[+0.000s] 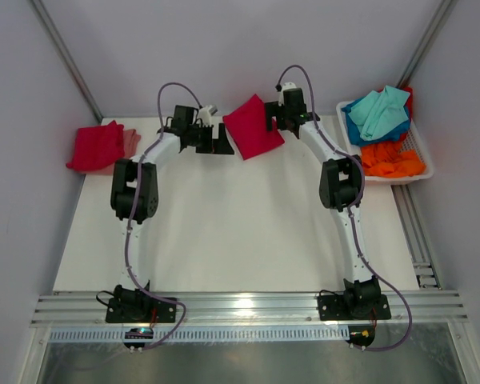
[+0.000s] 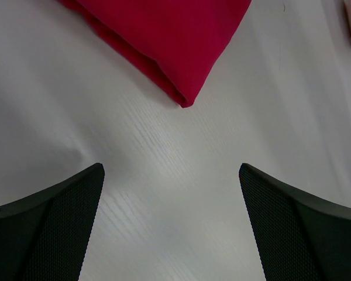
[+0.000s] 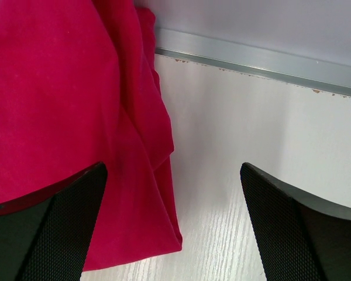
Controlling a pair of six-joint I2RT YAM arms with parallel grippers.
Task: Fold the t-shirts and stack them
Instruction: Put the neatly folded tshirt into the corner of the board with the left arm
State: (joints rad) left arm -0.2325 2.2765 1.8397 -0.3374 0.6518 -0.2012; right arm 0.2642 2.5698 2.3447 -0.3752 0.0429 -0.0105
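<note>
Our left gripper (image 2: 171, 170) hangs spread and empty over the white table (image 2: 181, 199). Our right gripper (image 3: 172, 167) is spread and empty too. Between them lies the folded crimson-red cloth t-shirt (image 1: 252, 126). Far left sits a folded crimson-and-pink shirt stack (image 1: 96, 146). Far right, a white plastic basket (image 1: 416, 148) holds teal, blue and orange cloth t-shirts (image 1: 380, 112).

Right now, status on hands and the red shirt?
Left hand open, empty. Right hand open, empty, at red shirt edge. Shirt folded, lying between hands. Nothing in the way.
</note>
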